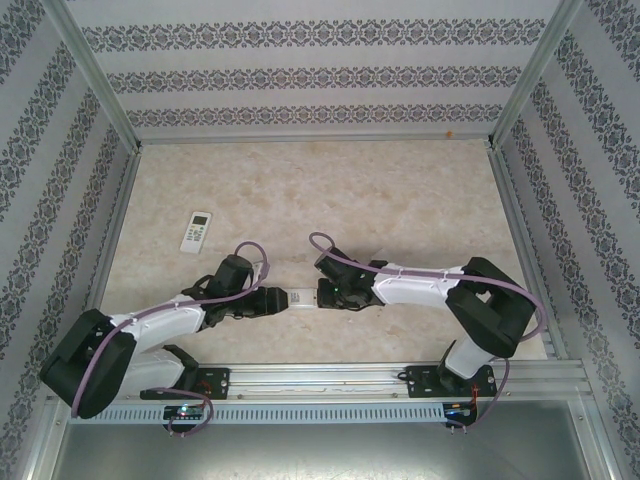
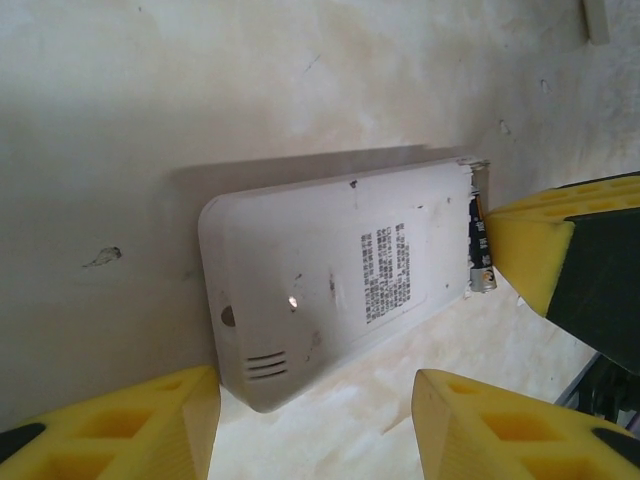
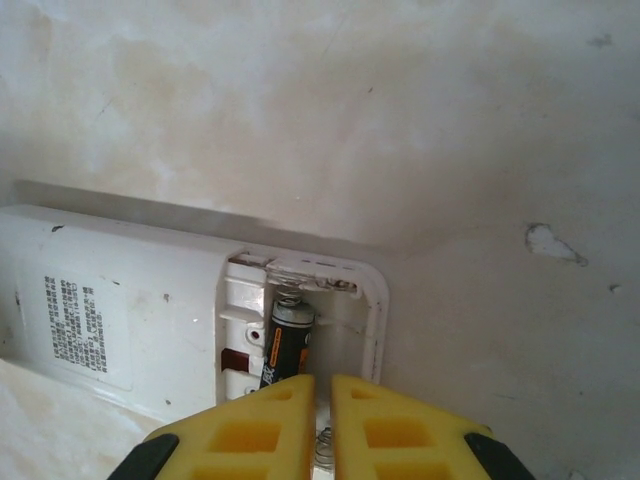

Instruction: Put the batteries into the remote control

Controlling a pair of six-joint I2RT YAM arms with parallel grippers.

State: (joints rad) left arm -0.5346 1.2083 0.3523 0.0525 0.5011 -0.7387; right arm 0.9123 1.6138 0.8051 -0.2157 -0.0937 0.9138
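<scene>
A white remote control (image 1: 302, 298) lies face down near the table's front, between my two grippers. Its back is bare white with a printed label (image 2: 385, 270). The battery compartment (image 3: 345, 310) at its right end is uncovered. One dark battery with an orange band (image 3: 288, 342) lies in the left slot against a spring, and the slot beside it is bare. My right gripper (image 3: 322, 385) is shut, its yellow tips over the battery's near end. My left gripper (image 2: 315, 385) is open, with a finger on either side of the remote's other end, not touching it.
A second, smaller white remote (image 1: 197, 231) lies at the far left of the table. A small white flat piece (image 2: 596, 20) rests beyond the held remote. Patterned walls and metal posts close in the table, and a metal rail (image 1: 330, 380) runs along the near edge.
</scene>
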